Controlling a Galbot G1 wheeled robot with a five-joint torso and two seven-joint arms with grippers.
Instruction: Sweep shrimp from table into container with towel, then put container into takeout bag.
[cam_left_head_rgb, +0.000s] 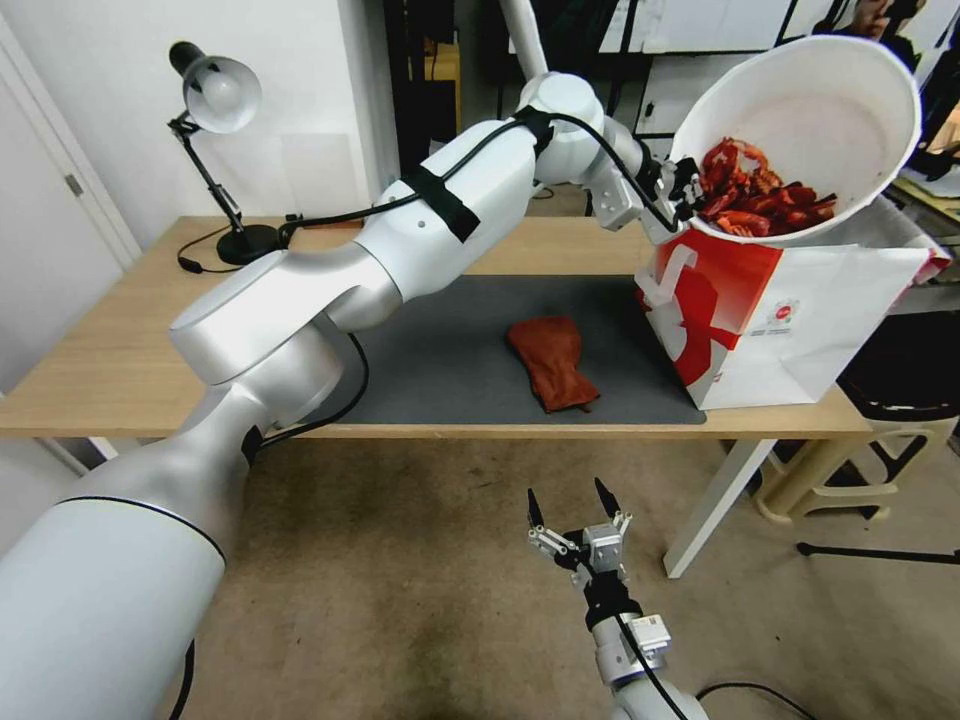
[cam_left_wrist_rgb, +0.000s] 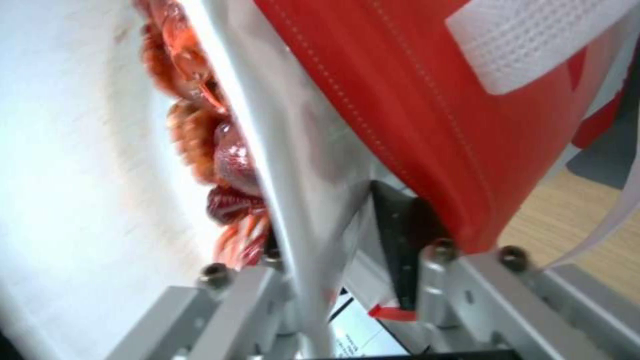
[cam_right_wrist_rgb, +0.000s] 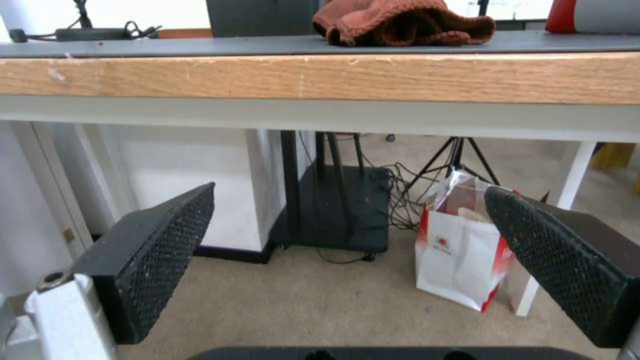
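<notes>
Overhead, left gripper (cam_left_head_rgb: 690, 195) fingers clamp tilted container (cam_left_head_rgb: 830, 120) rim above takeout bag (cam_left_head_rgb: 780, 320); right gripper (cam_left_head_rgb: 572, 503) fingers apart below table (cam_left_head_rgb: 110, 370) edge.

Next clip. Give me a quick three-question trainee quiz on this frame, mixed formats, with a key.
1. True or false: the towel lies on the dark mat, with no gripper touching it.
2. Multiple choice: the container of shrimp is
A) flat on the table
B) tilted above the takeout bag, held at its rim by the left gripper
C) upright on the floor
3. Fill in: the right gripper hangs below the table edge with its fingers ____.

Key:
1. True
2. B
3. open
</notes>
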